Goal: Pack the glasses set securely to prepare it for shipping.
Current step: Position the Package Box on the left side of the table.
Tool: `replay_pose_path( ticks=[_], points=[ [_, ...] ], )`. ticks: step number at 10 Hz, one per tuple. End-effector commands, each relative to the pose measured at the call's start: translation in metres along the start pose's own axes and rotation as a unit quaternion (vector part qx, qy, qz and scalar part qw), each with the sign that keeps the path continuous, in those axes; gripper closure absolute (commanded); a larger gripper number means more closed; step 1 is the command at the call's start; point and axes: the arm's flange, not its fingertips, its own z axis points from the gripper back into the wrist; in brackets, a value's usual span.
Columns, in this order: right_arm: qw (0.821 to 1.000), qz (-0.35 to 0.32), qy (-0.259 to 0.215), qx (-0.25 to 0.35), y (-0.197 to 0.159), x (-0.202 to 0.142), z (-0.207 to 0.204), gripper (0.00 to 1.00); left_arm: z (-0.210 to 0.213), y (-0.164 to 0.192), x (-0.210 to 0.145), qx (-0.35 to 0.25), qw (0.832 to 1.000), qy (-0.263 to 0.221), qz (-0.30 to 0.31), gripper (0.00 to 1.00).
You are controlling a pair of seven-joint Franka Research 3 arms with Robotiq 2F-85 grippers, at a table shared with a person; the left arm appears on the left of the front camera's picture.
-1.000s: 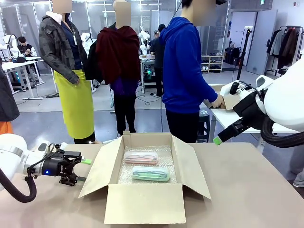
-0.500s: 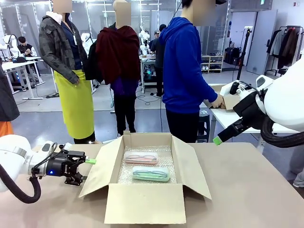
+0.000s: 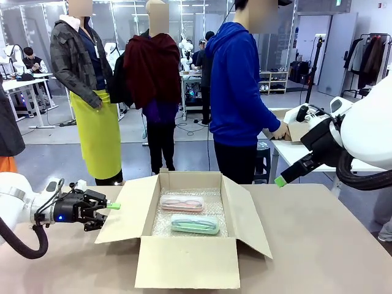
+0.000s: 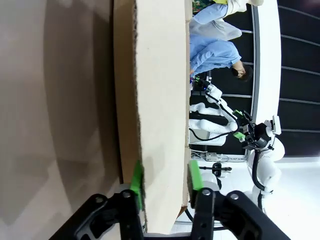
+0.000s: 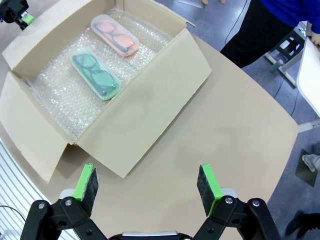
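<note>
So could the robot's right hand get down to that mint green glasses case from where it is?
Probably yes. The right hand hangs open above the table, off to the box's side, and the mint green case lies uncovered on bubble wrap in the open cardboard box. All four flaps are folded outward, so nothing blocks the way in from above.

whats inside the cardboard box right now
Inside the cardboard box, a pink glasses case and a mint green glasses case lie side by side, apart, on a bubble wrap lining. Whatever lies under the wrap is covered.
</note>
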Motion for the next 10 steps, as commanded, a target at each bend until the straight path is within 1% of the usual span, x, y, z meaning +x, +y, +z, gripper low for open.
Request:
replay_pose_path(
  ticks=[1, 2, 4, 5, 6, 10],
  points=[
    [1.000, -0.007, -0.004, -0.004, 0.003, 0.001, -0.001, 0.00, -0.004, -0.002, -0.003, -0.027, 0.999, 0.017, 0.004, 0.96],
    [1.000, -0.007, -0.004, -0.004, 0.003, 0.001, -0.001, 0.00, -0.007, -0.003, -0.005, -0.030, 0.999, 0.026, -0.001, 1.00],
    [1.000, -0.007, -0.004, -0.004, 0.003, 0.001, -0.001, 0.00, -0.012, 0.001, -0.006, -0.023, 0.999, 0.030, 0.002, 1.00],
    [1.000, -0.007, -0.004, -0.004, 0.003, 0.001, -0.001, 0.00, -0.021, 0.005, -0.008, -0.013, 0.999, 0.042, 0.011, 1.00],
    [1.000, -0.007, -0.004, -0.004, 0.003, 0.001, -0.001, 0.00, -0.011, -0.003, -0.005, -0.021, 1.000, 0.019, 0.001, 1.00],
    [1.000, -0.007, -0.004, -0.004, 0.003, 0.001, -0.001, 0.00, -0.011, -0.003, -0.005, -0.021, 1.000, 0.019, 0.001, 1.00]
  ],
)
